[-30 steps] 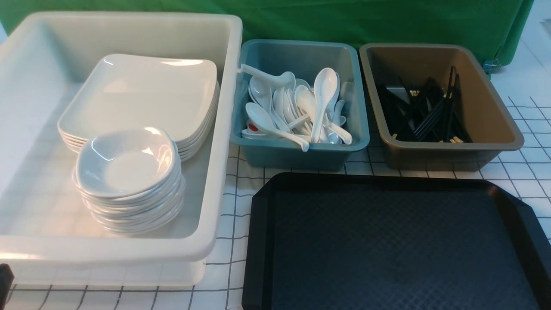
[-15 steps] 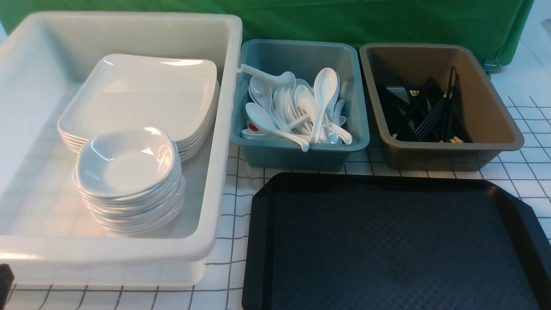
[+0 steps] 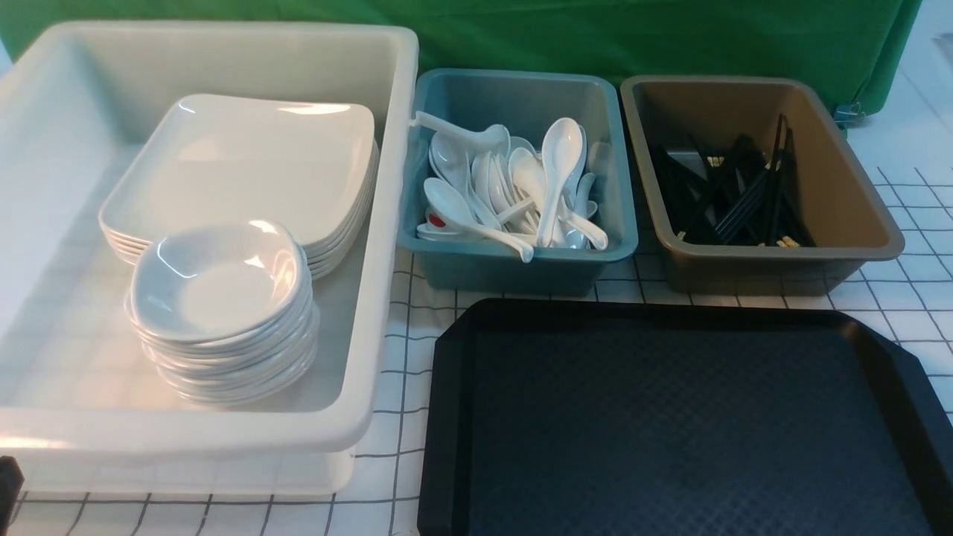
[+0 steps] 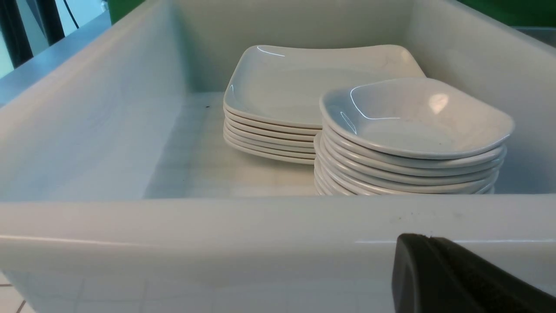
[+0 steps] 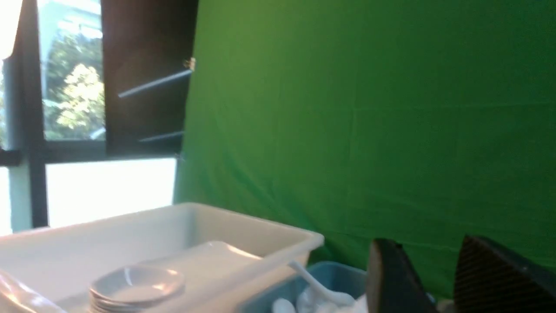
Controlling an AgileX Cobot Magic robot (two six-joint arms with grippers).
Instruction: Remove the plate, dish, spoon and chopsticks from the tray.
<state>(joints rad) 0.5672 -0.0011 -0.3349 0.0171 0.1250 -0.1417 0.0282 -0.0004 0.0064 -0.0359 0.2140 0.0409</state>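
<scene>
- Nothing lies on the tray [image 3: 670,424]; its diamond-textured surface is bare in the front view, so the clearing looks finished.
- Several large square plates form the plate stack [image 3: 246,167] inside the white tub [image 3: 387,223], with the dish stack [image 3: 220,298] of small rounded dishes just in front of it, touching or nearly so.
- Glazed and glossy, the plates would likely be stiff, fairly heavy, slippery and chip-prone; the raised rim at an edge seems the best place to pinch.
- Many spoons [image 3: 521,193] are heaped in the teal bin [image 3: 521,260]; each looks light, hard and slick, best taken by the short thick handle.
- Black chopsticks [image 3: 737,197] lie crisscrossed in the brown bin [image 3: 856,223]; thin, light and prone to rolling, they would need a pinch across the pair near mid-length.
- Low and drawn back, the left gripper [image 4: 451,278] sits just outside the tub's near wall, its jaws closed on nothing.
- Raised and aimed over the bins toward the green backdrop [image 5: 369,108], the right gripper [image 5: 438,278] has its jaws apart and empty.
</scene>
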